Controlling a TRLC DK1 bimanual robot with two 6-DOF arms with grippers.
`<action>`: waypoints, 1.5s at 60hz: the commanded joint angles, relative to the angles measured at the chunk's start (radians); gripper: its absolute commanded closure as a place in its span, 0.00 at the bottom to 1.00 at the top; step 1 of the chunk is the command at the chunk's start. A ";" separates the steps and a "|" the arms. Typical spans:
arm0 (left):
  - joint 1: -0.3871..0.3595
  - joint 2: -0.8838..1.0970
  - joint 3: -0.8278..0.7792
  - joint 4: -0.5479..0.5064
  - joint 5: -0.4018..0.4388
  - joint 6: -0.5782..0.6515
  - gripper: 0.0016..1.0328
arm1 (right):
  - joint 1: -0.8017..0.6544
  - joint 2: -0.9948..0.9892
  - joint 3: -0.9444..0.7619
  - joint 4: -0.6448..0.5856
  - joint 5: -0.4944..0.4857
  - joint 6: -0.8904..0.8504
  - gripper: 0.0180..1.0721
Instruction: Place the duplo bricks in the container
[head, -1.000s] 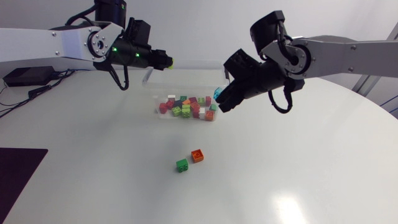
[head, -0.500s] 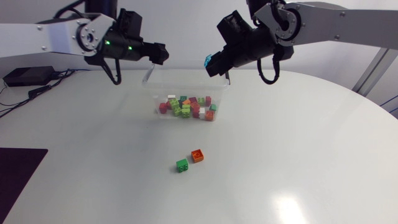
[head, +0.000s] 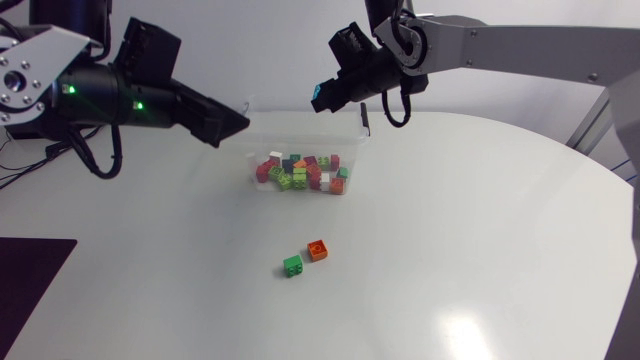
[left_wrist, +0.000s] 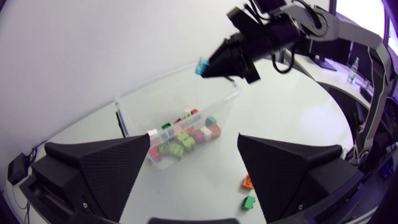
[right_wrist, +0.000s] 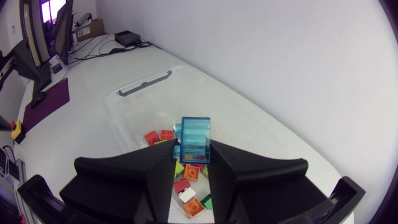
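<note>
Head view first: the big white surface (head: 480, 250) has an arm coming in from each side. At its 12 o'clock sits the clear container (head: 300, 130).

The left fingers (head: 226, 117) hang raised off the container's 10 o'clock side. They're spread wide with nothing between them (the left wrist view makes that obvious), so I'd guess that arm is on its way to the next brick.

The right fingers (head: 337, 90) are clamped on a light blue brick (head: 321, 98), held high over the container toward its 1 o'clock corner. The right wrist view looks straight past that brick into the container, so to me it's lined up for a drop.

There's a pile of bricks (head: 300, 172) already in there. Down at the container's 6 o'clock, an orange brick (head: 318, 250) and a green brick (head: 292, 265) sit just beside each other on the open surface, yet to be collected.
</note>
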 joint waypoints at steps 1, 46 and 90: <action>-0.015 -0.043 -0.063 -0.022 0.032 0.073 0.05 | -0.007 0.070 0.052 0.015 0.004 0.025 0.86; -0.331 0.264 -0.140 -0.157 -0.165 0.315 0.08 | -0.073 -0.326 -0.328 0.027 0.016 -0.013 0.07; -0.409 0.606 0.057 -0.266 -0.269 0.289 0.48 | -0.057 -0.680 -0.899 -0.047 0.027 -0.002 0.08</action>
